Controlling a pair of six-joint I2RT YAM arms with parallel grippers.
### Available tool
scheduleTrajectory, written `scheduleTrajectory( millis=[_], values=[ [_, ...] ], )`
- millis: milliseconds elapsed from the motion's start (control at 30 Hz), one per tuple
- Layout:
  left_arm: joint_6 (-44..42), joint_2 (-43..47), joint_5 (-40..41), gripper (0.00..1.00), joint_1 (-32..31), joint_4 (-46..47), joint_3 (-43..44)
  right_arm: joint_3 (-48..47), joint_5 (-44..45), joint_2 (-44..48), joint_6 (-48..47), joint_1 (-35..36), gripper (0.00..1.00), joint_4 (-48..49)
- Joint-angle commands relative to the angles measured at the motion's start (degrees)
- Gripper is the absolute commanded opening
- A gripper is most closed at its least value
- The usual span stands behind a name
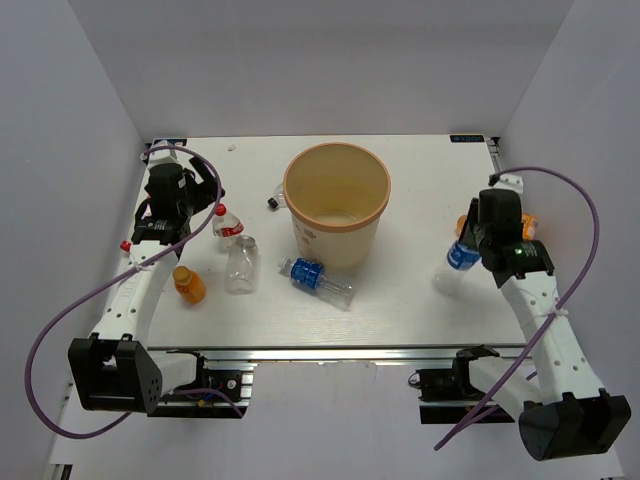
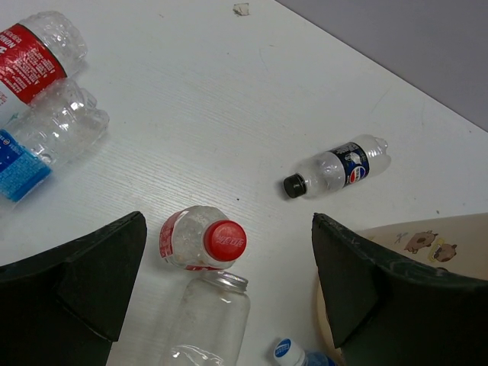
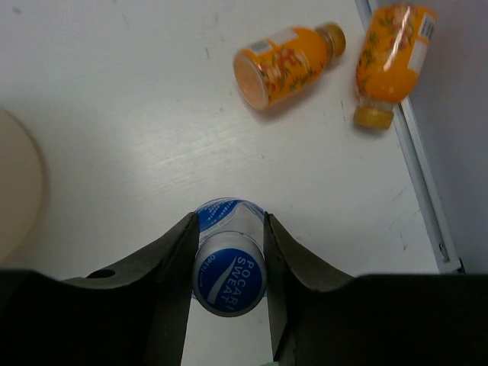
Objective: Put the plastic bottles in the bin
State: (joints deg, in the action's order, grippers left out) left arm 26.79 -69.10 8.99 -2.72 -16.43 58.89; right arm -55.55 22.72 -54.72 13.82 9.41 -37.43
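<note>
The beige bin [image 1: 335, 170] stands mid-table. My right gripper [image 1: 470, 248] [image 3: 229, 252] is shut on a clear bottle with a blue label and blue cap [image 3: 229, 276], held above the table right of the bin. My left gripper [image 1: 200, 212] [image 2: 229, 227] is open above an upright red-capped bottle [image 2: 204, 240] [image 1: 228, 225]. An unlabelled clear bottle [image 2: 204, 320] [image 1: 241, 266] lies against it. Another blue-label bottle [image 1: 315, 280] lies in front of the bin. An orange bottle [image 1: 188, 285] stands at the front left.
Two orange bottles [image 3: 286, 62] [image 3: 393, 52] lie by the table's right edge. A small black-capped bottle [image 2: 339, 168] lies left of the bin. A red-label bottle [image 2: 34, 55] and a blue-label bottle [image 2: 46, 137] lie under my left arm. The bin's rim [image 3: 15, 191] shows at the left of the right wrist view.
</note>
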Motion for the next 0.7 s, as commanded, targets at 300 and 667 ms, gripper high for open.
scheduleTrajectory(
  millis=[300,667],
  values=[
    [2.1,1.7,1.3,0.98,0.3,-4.8,5.0,-37.0,-37.8,-10.4,-6.8,1.0,0.00,21.6],
    [5.6,3.7,3.2,0.98,0.3,-9.2,4.1,-38.9,-40.7,-22.4,-13.3,16.6,0.06,25.3]
  ],
)
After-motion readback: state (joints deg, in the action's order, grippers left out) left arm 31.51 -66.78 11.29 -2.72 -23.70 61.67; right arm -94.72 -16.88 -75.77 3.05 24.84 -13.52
